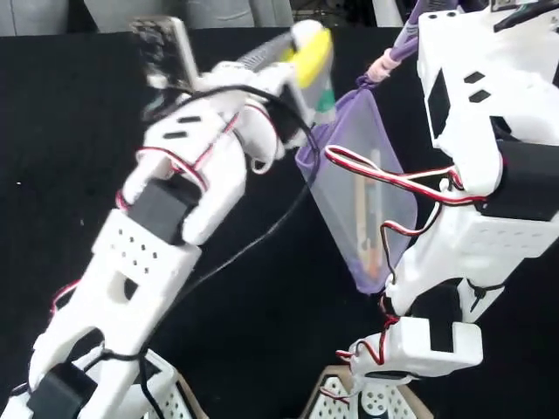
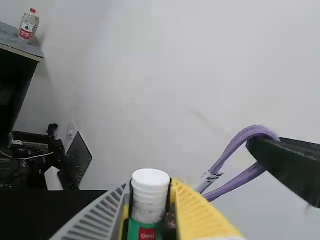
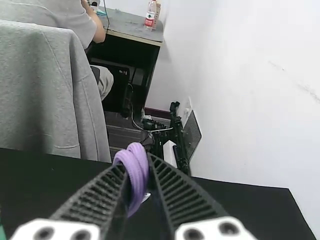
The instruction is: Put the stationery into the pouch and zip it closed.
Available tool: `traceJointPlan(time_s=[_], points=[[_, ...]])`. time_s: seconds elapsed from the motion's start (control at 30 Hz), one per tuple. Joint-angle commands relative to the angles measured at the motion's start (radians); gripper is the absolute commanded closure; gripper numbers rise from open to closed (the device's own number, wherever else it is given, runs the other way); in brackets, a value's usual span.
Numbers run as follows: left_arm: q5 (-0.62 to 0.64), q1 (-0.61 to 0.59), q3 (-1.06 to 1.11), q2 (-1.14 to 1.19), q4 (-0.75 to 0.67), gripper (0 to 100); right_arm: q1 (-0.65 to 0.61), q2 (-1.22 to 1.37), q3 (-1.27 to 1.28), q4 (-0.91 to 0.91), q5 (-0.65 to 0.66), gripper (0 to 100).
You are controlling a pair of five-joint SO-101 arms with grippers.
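Right pincer [image 3: 136, 167] is clamped on the purple strap [image 3: 131, 165], hanging the pouch [image 1: 358, 205] above the tabletop [image 1: 52, 175] near its far edge; left pincer [image 2: 150, 184], closed around a white-capped stick [image 2: 149, 197], sits at the pouch's top, probably so the stick can drop in.

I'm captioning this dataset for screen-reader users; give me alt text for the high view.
The right arm holds a purple mesh pouch up by its loop over the black table, pens inside; the left gripper, glue stick in its jaws, is beside the pouch's top edge.
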Motion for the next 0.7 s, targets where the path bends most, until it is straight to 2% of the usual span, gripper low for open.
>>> traceJointPlan(time_s=[0.0,0.27,0.47,0.67], points=[[-0.038,0.007,0.087,-0.029,-0.1,97,0.021,-0.047,-0.036,0.003,0.006,98.8],[-0.038,0.015,0.271,-0.038,-0.149,97,0.021,-0.047,-0.038,0.003,0.006,98.8],[-0.038,0.096,0.329,-0.04,-0.147,97,0.021,-0.047,-0.038,0.003,0.006,98.8],[-0.043,0.114,0.4,-0.034,-0.147,96,0.021,-0.047,-0.038,0.003,0.006,98.8]])
